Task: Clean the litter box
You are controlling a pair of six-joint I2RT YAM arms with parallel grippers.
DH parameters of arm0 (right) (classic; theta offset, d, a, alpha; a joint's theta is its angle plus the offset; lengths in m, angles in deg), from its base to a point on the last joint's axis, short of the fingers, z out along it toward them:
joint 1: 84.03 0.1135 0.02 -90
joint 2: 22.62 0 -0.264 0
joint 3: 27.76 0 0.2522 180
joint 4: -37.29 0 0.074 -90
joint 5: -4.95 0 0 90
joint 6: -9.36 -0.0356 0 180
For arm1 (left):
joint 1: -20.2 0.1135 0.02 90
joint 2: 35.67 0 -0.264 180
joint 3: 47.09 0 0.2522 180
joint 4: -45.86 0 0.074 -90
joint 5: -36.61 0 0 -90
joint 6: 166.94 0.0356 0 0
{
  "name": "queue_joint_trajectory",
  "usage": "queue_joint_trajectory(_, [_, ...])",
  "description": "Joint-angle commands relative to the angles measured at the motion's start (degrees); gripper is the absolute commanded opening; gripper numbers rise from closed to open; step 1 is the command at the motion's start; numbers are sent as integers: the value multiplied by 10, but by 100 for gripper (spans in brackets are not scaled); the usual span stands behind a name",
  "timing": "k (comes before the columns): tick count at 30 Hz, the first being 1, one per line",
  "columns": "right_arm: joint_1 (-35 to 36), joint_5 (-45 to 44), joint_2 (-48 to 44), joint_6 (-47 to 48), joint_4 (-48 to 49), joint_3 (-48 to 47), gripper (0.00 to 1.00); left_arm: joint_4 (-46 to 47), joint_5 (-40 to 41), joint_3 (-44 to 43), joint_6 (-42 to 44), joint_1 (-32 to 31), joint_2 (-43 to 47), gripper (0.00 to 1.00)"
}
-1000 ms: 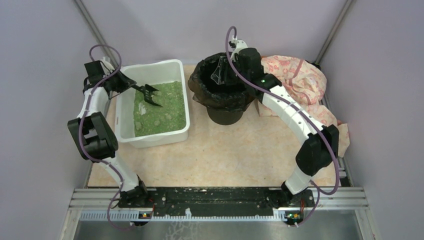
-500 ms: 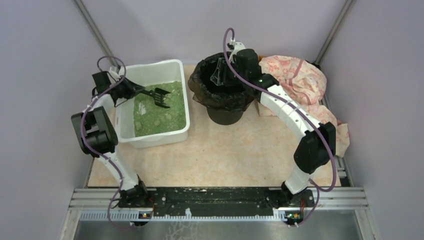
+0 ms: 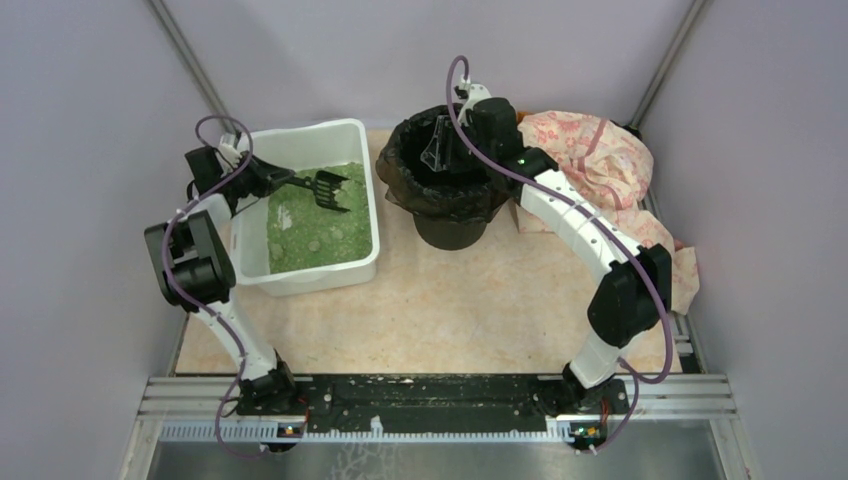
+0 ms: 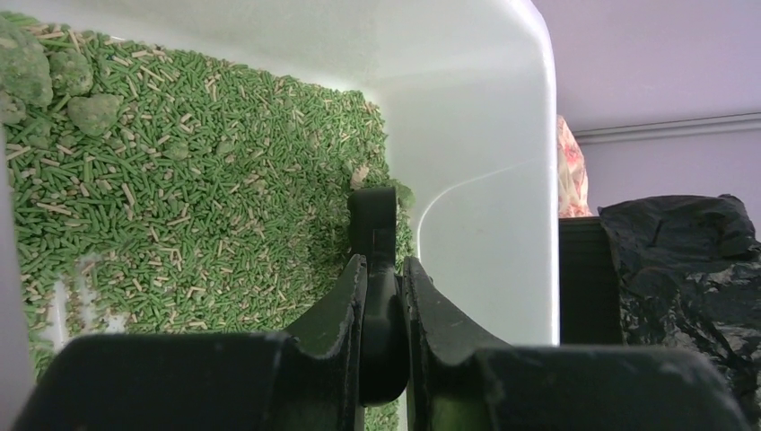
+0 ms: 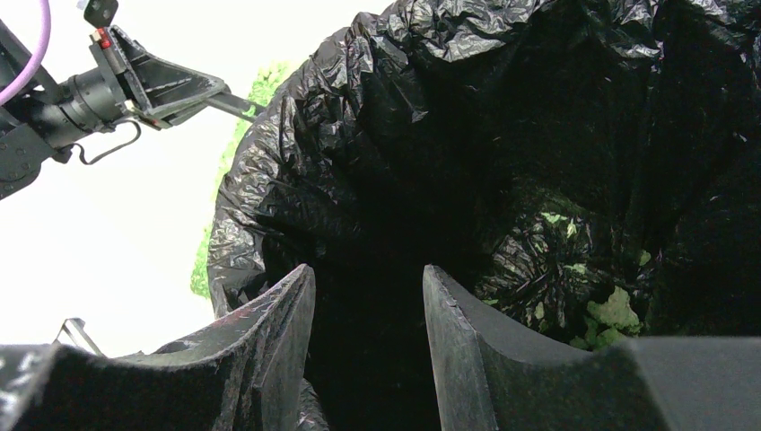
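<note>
Black slotted plastic scoop (image 3: 330, 187) over white rectangular plastic litter box (image 3: 300, 135).
Left pincer (image 4: 384, 269) pinches its handle; right pincer (image 5: 368, 287) half-spread at round black-bagged bin (image 3: 440, 228)'s rim, grip unclear.

White litter box (image 3: 310, 148), upright, green litter (image 3: 320, 225) inside

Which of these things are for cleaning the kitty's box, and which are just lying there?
For the job:
- litter box
- green litter
- scoop, held in the left gripper
- bin with a black bag

Just lying about:
- flowery cloth beside the bin
</note>
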Motion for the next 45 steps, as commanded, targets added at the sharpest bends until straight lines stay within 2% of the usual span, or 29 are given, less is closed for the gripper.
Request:
queue_joint_trajectory(1, [-4, 1, -9, 3, 19, -27, 48, 21, -43, 5, -22, 15, 24, 0])
queue_joint_trajectory(13, [-4, 11, -1, -1, 20, -35, 48, 34, -45, 35, -43, 45, 68, 0])
queue_joint_trajectory(20, [-4, 11, 7, 3, 14, -61, 48, 171, -73, 77, -195, 55, 92, 0])
queue_joint_trajectory(25, [-4, 16, 11, -3, 22, -60, 48, 166, -36, 88, -213, 60, 116, 0])
queue_joint_trajectory(28, [-4, 18, 14, -8, 26, -59, 48, 247, -49, 121, -272, 62, 112, 0])
queue_joint_trajectory(33, [-4, 22, 15, -7, 24, -63, 48, 212, -71, 117, -262, 131, 106, 0])
queue_joint_trajectory(36, [-4, 25, 23, -6, 20, -66, 48, 262, -81, 139, -293, 127, 108, 0])
queue_joint_trajectory(38, [-4, 26, 25, -7, 18, -73, 48, 236, -83, 141, -280, 144, 112, 0])
queue_joint_trajectory(42, [-4, 29, 33, -10, 19, -75, 48, 287, -86, 157, -311, 113, 111, 0])
queue_joint_trajectory(45, [-4, 33, 32, -10, 20, -80, 48, 227, -82, 147, -268, 133, 115, 0])
